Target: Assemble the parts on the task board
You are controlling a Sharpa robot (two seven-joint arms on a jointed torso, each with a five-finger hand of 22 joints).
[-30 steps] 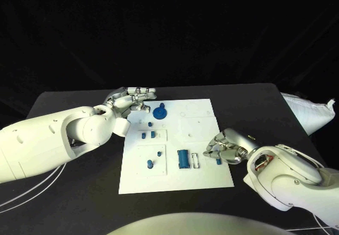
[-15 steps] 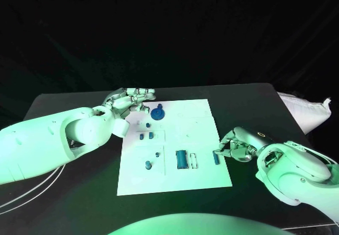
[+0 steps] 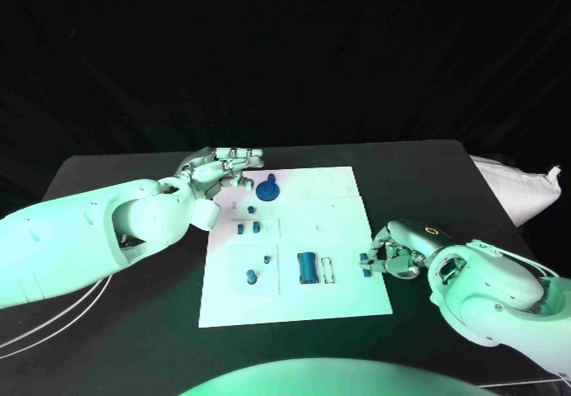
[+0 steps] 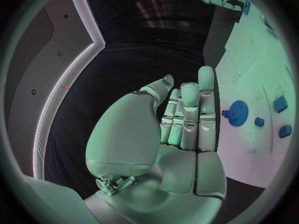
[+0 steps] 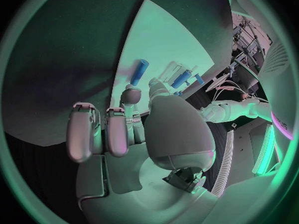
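The white task board (image 3: 339, 305) lies mid-table with a blue gear (image 3: 269, 191) near its far end, several small blue parts (image 3: 249, 226) on its left side and a blue cylinder block (image 3: 309, 266) near the middle. A short blue peg (image 3: 365, 266) lies at the board's right edge. My right hand (image 3: 398, 252) sits just right of it, at the board's edge; the peg (image 5: 139, 72) lies free beyond the fingertips (image 5: 130, 92). My left hand (image 3: 221, 170) hovers at the board's far left corner, fingers (image 4: 189, 112) straight and holding nothing, beside the gear (image 4: 236, 109).
A white cloth bundle (image 3: 521, 190) lies at the table's right edge. Black table surface surrounds the board (image 5: 168, 40) on all sides. White cables (image 3: 48, 330) trail under the left arm.
The right hand has drawn back to the right, to the board's edge. The blue peg still lies at the board's right edge. The left hand has barely moved.
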